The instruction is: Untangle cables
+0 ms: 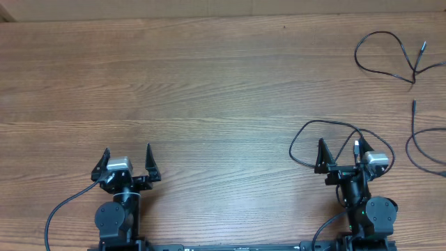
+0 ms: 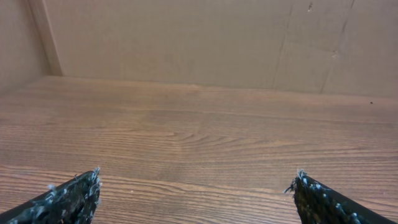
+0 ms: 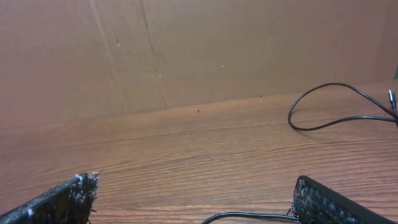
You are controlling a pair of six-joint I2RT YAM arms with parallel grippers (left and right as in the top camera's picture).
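We see both arms low over the wooden tabletop (image 1: pixel 209 84), well apart from each other. The left claw (image 1: pixel 127 155) is spread wide. Its wrist view (image 2: pixel 198 180) shows only wood grain between its two dark fingertips.

The right claw (image 1: pixel 339 150) is spread wide too, and all three cables lie on its side of the tabletop. The near cable (image 1: pixel 324 123) curves in a loose loop around this claw, swinging out to its left, across just ahead of the fingertips, and back down its right side. In the right wrist view (image 3: pixel 196 182) a strand of this near cable (image 3: pixel 249 215) runs low between the fingers and reaches the right-hand finger. We cannot tell whether it touches that finger, and the fingers are not closed on it.

The looped cable (image 1: pixel 414 78) lies well ahead of the right claw and off to its right. It forms a rounded loop whose strands cross close to a small plug end. The wrist camera catches the same looped cable (image 3: pixel 339 84) at the far right.

The side cable (image 1: pixel 412 115) lies to the right of the right claw, nearer to us than the looped cable. Its plug end points away from the claw and its cord runs off the edge of the overhead view.
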